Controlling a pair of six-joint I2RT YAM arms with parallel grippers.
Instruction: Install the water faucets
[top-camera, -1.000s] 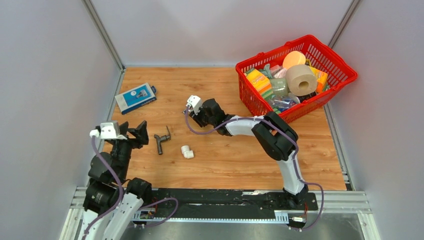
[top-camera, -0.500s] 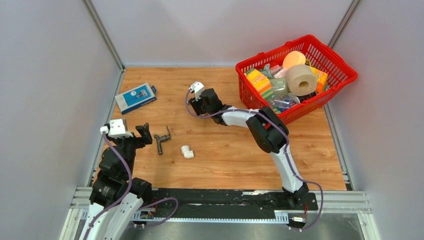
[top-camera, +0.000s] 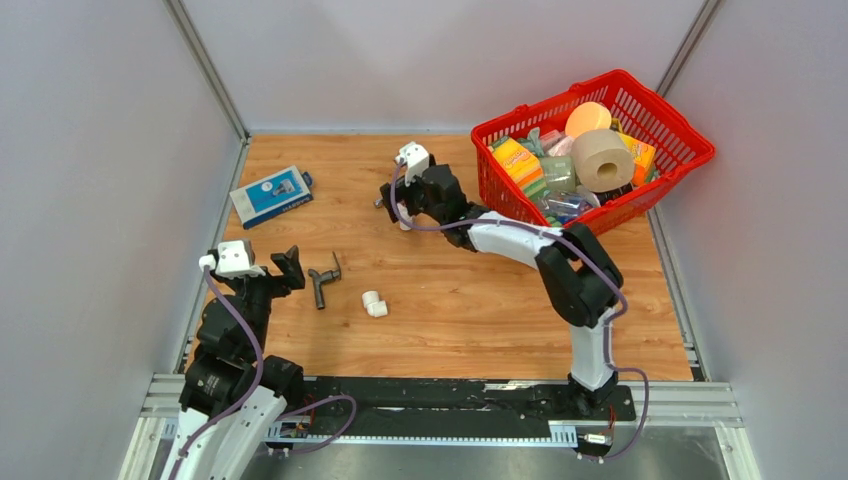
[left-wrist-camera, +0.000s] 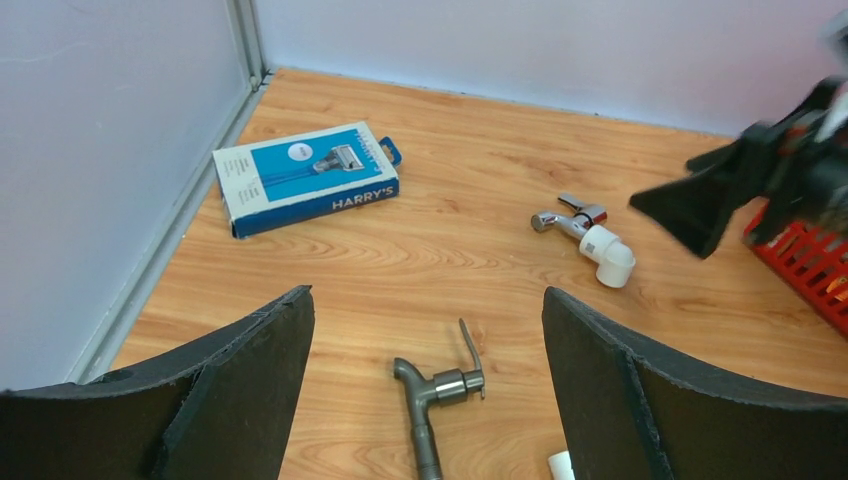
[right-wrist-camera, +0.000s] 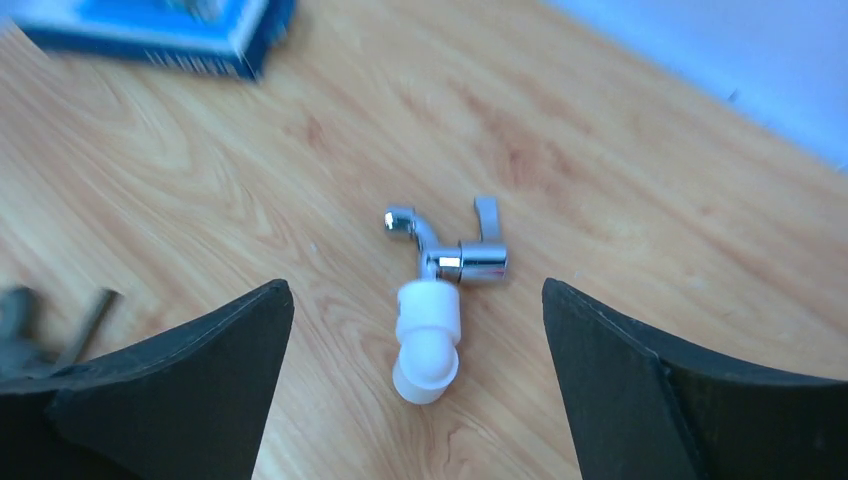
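— What's where?
— Chrome faucet (right-wrist-camera: 470, 262), touching a white elbow (right-wrist-camera: 428, 340), lies centre frame between my spread right fingers (right-wrist-camera: 200, 360). Grey faucet (left-wrist-camera: 432, 392) lies lower centre between my spread left fingers (left-wrist-camera: 240, 370).

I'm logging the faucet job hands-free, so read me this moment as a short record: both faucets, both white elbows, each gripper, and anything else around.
dark grey faucet: lying loose on the wooden table, nothing attached
chrome faucet: lying flat, joined to a white elbow fitting
second white elbow fitting: loose, right of the dark grey faucet, apart from it
left gripper: open, facing the dark grey faucet, holding nothing
right gripper: open, over the chrome faucet, holding nothing
other: Harry's razor box; red basket of mixed goods
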